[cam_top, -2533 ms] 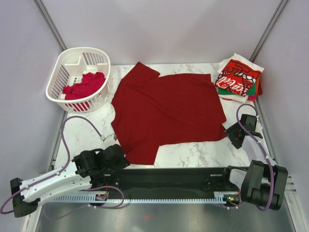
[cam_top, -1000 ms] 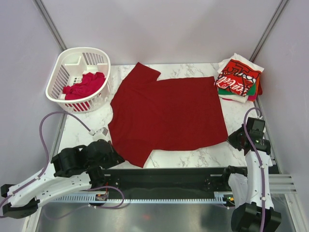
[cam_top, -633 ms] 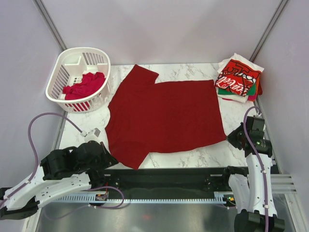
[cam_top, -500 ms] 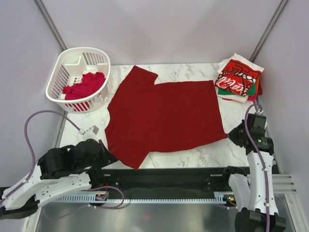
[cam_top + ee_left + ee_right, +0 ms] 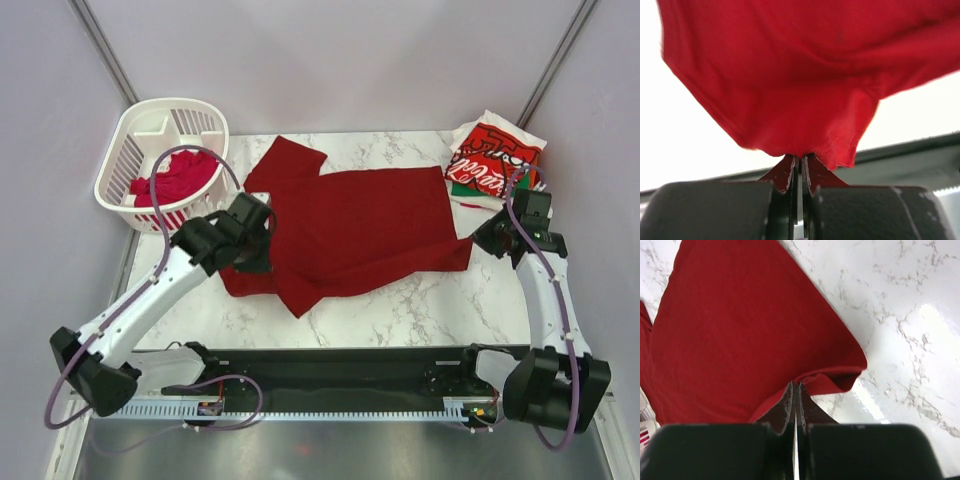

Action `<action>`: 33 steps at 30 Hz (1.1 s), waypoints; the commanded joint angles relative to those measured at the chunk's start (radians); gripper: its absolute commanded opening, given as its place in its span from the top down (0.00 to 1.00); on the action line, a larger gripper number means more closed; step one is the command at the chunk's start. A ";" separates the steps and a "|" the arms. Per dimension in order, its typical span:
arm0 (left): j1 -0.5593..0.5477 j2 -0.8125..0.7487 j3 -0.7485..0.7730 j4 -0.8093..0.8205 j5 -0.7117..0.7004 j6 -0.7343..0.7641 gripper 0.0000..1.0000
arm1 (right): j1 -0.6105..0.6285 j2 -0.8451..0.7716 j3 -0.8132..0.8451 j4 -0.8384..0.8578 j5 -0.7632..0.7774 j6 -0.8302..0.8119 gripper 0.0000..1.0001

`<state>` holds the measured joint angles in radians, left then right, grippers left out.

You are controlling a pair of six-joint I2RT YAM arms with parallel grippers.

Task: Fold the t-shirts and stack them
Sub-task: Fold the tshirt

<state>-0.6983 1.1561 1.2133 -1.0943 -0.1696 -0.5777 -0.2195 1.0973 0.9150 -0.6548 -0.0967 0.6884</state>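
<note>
Both ends of the tee's (image 5: 370,215) near edge are pinched by left gripper (image 5: 800,167) and right gripper (image 5: 796,392), now carried back over the mid-table (image 5: 430,305) cloth (flat moments ago); the first fold seems begun.

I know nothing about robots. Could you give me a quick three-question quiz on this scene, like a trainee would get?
1. True or false: the left end effector and the right end effector are both shut on the red shirt.
2. Where on the table is the folded stack? A) near edge, centre B) far right corner C) far left corner
3. Fill in: the white basket stands by the table's far ____ corner.

Key: 1 true; 2 B; 3 left.
</note>
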 commanded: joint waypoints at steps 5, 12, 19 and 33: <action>0.239 0.207 0.142 0.139 0.235 0.381 0.98 | 0.002 0.160 0.091 0.139 -0.011 -0.004 1.00; 0.333 0.361 0.325 0.122 0.231 0.453 0.98 | 0.023 0.237 0.142 0.159 -0.040 -0.006 1.00; 0.401 0.520 0.503 0.093 0.182 0.487 0.98 | 0.062 0.396 0.226 0.164 -0.034 -0.012 1.00; 0.507 0.962 0.777 0.042 0.191 0.495 0.98 | 0.085 0.719 0.410 0.179 -0.006 -0.030 1.00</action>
<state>-0.2127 2.0346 1.9068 -1.0233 0.0269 -0.1246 -0.1455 1.7721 1.2678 -0.5056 -0.1272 0.6754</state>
